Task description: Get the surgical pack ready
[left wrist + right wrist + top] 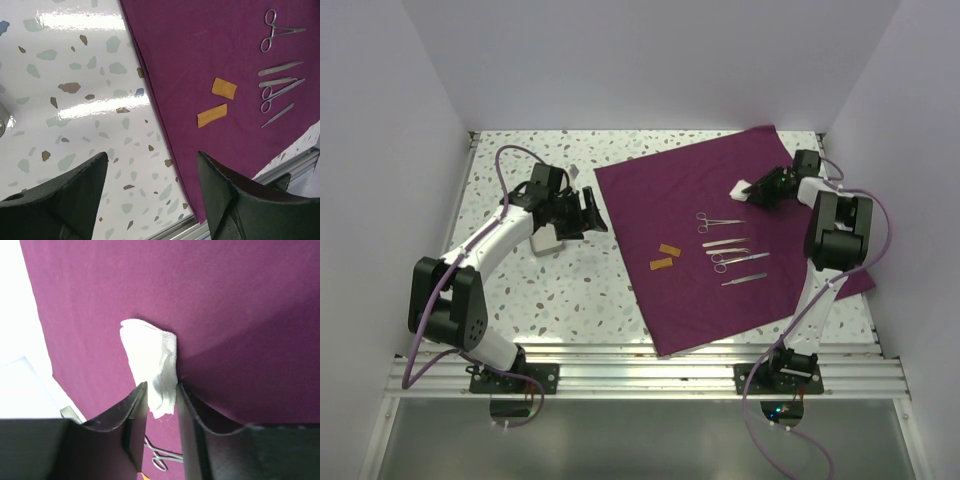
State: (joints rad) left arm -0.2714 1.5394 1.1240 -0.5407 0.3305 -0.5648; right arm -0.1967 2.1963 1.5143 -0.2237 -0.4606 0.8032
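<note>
Purple cloth (650,200) lies flat. Your right wrist view shows the right gripper (161,387) pinching the white pad (150,352), whose lower end is hidden. Your left gripper (151,160) gapes wide, empty.

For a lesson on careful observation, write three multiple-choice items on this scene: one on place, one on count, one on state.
1. Where do the slim steel instruments lie? A on the spread plum-purple cloth; B on the bare table; C on the floor.
2. How many small orange strips show? A one; B two; C four.
3. What state is the right gripper in? A open, empty; B shut on a white gauze pad; C shut on scissors.
Answers: 1 A, they form a column on the cloth; 2 B, a pair lies beside the instruments; 3 B, its fingers pinch the pad.
</note>
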